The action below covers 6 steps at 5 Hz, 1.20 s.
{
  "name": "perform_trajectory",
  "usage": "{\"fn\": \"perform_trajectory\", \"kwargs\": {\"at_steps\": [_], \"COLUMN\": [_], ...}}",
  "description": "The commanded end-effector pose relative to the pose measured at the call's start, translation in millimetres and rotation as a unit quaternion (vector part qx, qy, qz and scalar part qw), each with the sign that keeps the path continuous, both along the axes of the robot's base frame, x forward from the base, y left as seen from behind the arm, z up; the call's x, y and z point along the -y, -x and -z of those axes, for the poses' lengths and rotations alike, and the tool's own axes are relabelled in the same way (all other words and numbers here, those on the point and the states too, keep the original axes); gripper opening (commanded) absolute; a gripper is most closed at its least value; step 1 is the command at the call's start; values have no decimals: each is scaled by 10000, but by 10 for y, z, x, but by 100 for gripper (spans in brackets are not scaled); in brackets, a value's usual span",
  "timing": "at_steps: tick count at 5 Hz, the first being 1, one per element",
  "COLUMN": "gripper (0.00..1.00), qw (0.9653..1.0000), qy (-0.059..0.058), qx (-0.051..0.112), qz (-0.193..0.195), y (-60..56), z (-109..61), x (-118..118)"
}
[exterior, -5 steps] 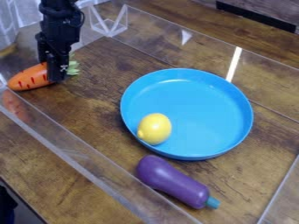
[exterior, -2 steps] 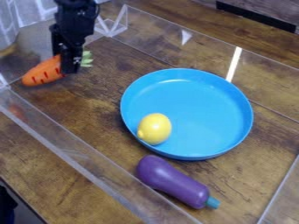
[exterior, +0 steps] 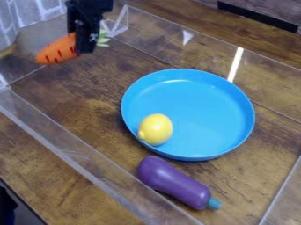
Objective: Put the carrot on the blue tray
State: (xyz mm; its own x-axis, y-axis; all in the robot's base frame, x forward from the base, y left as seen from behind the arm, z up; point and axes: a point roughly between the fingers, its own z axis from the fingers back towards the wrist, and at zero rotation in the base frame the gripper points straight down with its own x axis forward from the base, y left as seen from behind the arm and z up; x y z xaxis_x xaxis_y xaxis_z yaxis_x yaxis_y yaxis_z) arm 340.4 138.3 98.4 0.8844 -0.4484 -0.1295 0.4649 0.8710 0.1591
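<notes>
The orange carrot [exterior: 55, 53] hangs above the wooden table at the upper left, tilted, its green top toward the gripper. My black gripper [exterior: 84, 40] is shut on the carrot near its leafy end and points down. The round blue tray [exterior: 217, 105] sits right of centre, well to the right of and below the carrot in the picture.
A yellow lemon [exterior: 156, 128] lies inside the tray near its left rim. A purple eggplant [exterior: 174, 183] lies on the table in front of the tray. Clear plastic walls run along the left and front edges of the wooden table [exterior: 83, 114].
The gripper has lifted the carrot off the table and carried it up and to the right. The lemon, eggplant and tray have not moved.
</notes>
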Motion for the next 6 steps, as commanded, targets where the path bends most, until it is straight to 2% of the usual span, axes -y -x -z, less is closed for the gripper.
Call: {"fn": "perform_trajectory", "kwargs": {"at_steps": [1, 2, 3, 4, 5, 6], "gripper": [0, 0, 0, 0, 0, 0], "qw": [9972, 9966, 9956, 9945, 9929, 9897], "qy": [-221, -211, -164, -135, -110, -67], "qx": [644, 701, 740, 780, 836, 922], "qz": [321, 390, 543, 690, 842, 1089], "y": [-117, -113, -42, 38, 103, 126], "z": [-552, -708, -752, -607, -649, -594], "x": [279, 520, 739, 951, 1173, 1420]}}
